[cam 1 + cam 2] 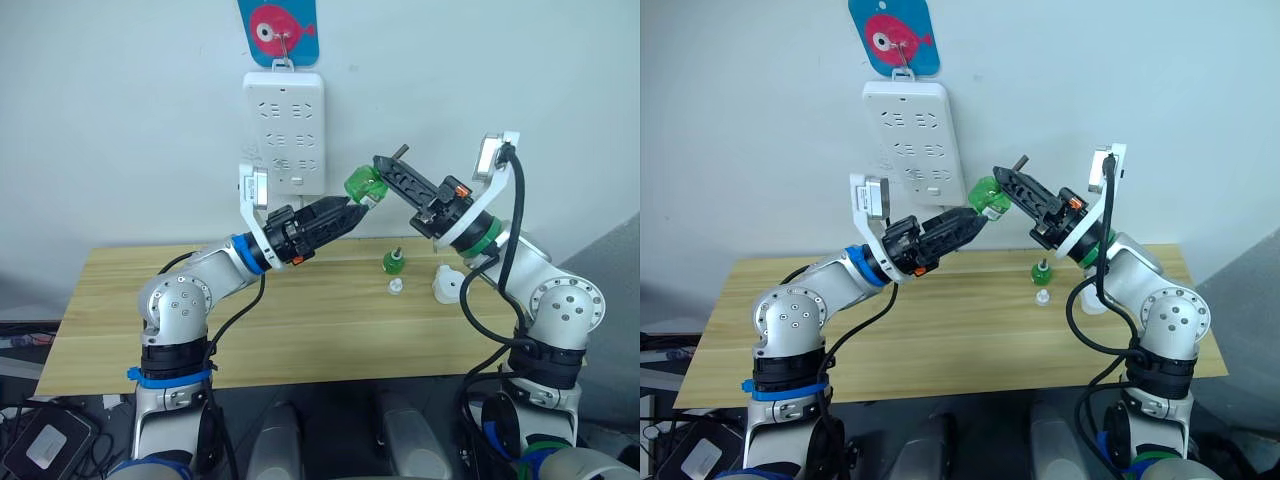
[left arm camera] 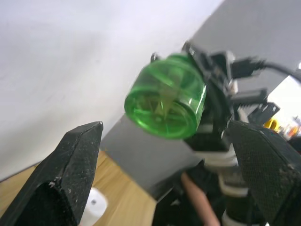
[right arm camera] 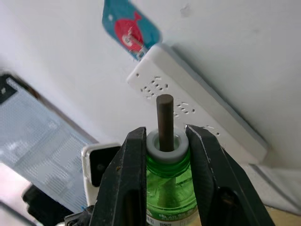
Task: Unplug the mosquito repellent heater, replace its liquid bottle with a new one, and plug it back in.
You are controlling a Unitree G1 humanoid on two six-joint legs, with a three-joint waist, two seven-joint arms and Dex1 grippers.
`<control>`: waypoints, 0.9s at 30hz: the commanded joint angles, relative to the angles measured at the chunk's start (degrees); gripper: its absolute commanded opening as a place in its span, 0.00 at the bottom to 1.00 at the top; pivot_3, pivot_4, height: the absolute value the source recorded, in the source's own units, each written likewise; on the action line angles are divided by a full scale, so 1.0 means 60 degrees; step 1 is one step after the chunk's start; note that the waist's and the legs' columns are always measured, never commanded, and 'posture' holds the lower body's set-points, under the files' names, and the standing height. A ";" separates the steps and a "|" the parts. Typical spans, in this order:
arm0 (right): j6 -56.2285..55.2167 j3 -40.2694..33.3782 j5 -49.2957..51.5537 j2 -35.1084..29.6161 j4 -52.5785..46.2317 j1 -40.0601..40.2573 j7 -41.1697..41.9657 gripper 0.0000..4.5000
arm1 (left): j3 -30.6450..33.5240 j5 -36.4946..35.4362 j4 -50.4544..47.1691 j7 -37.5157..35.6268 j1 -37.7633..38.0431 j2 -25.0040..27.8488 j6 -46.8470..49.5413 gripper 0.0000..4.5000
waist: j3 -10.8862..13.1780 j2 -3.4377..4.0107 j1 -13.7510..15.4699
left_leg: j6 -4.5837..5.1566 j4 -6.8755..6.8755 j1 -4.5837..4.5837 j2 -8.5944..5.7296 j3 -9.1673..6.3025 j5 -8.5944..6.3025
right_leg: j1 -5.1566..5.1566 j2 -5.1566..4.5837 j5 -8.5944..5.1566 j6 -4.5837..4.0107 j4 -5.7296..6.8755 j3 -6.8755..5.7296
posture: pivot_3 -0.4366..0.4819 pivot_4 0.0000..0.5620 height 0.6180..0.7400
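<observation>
Passing: green bottle [image 1: 364, 184] is being pinched at its neck by right gripper [image 1: 383, 166], frame centre | left gripper [image 1: 362, 207] gaping empty beneath | base should be clamped squarely before release

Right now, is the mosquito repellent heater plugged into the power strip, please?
No. The heater rests on the table, while the wall-mounted power strip has no unit in its sockets.

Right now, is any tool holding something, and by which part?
The right tool holds the green liquid bottle by its white neck, just below the dark wick. The left tool is open near the bottle's base, holding nothing.
</observation>
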 commanded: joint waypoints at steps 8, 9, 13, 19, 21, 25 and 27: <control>-0.1229 0.0371 0.3123 0.0102 -0.0191 0.0221 -0.2187 0.19 | 0.0186 -0.2162 -0.0285 0.1856 -0.0280 -0.0589 0.0289 1.00 | -0.0067 0.0021 -0.0005 | 0.0005 -0.0001 0.0000 -0.0002 0.0003 -0.0003 | 0.0000 0.0003 0.0000 0.0000 -0.0001 0.0003 | 0.35 0.30 0.88; -0.1352 0.0446 0.3285 0.0088 -0.0217 0.0231 -0.2296 0.19 | 0.0175 -0.2275 -0.0256 0.1973 -0.0294 -0.0659 0.0260 1.00 | -0.0069 0.0021 -0.0006 | 0.0006 0.0000 0.0001 -0.0002 0.0003 -0.0003 | 0.0000 0.0004 0.0000 0.0000 -0.0001 0.0003 | 0.35 0.30 0.88; -0.1655 0.0771 0.3724 -0.0119 -0.0355 0.0307 -0.2498 0.19 | 0.0184 -0.2723 -0.0161 0.2408 -0.0365 -0.0859 0.0153 1.00 | -0.0075 0.0023 -0.0005 | 0.0006 0.0000 0.0000 -0.0002 0.0003 -0.0003 | 0.0001 0.0006 0.0000 0.0000 -0.0002 0.0004 | 0.35 0.30 0.88; -0.1974 0.1186 0.3979 -0.0498 -0.0515 0.0452 -0.2491 0.19 | 0.0130 -0.3072 -0.0057 0.2568 -0.0367 -0.0748 0.0138 1.00 | -0.0076 0.0024 -0.0005 | 0.0007 -0.0001 0.0000 -0.0002 0.0003 -0.0004 | 0.0000 0.0009 0.0000 0.0000 -0.0003 0.0005 | 0.34 0.30 0.88; -0.2086 0.1286 0.4035 -0.0599 -0.0563 0.0503 -0.2480 0.19 | 0.0139 -0.3194 -0.0004 0.2624 -0.0375 -0.0738 0.0113 1.00 | -0.0076 0.0023 -0.0004 | 0.0008 0.0000 0.0000 -0.0002 0.0004 -0.0004 | 0.0001 0.0009 0.0000 0.0000 -0.0004 0.0006 | 0.34 0.30 0.88; -0.2255 0.1457 0.4082 -0.0774 -0.0615 0.0558 -0.2444 0.19 | 0.0079 -0.3412 0.0052 0.2713 -0.0377 -0.0725 0.0069 1.00 | -0.0076 0.0023 -0.0003 | 0.0010 0.0000 0.0000 -0.0002 0.0004 -0.0005 | 0.0001 0.0009 0.0000 0.0000 -0.0004 0.0006 | 0.34 0.31 0.88; -0.2303 0.1527 0.4121 -0.0835 -0.0647 0.0576 -0.2415 0.19 | 0.0064 -0.3503 0.0116 0.2791 -0.0361 -0.0762 0.0015 0.91 | -0.0076 0.0023 -0.0002 | 0.0010 0.0000 0.0000 -0.0002 0.0004 -0.0006 | 0.0001 0.0010 0.0000 0.0000 -0.0004 0.0006 | 0.34 0.31 0.88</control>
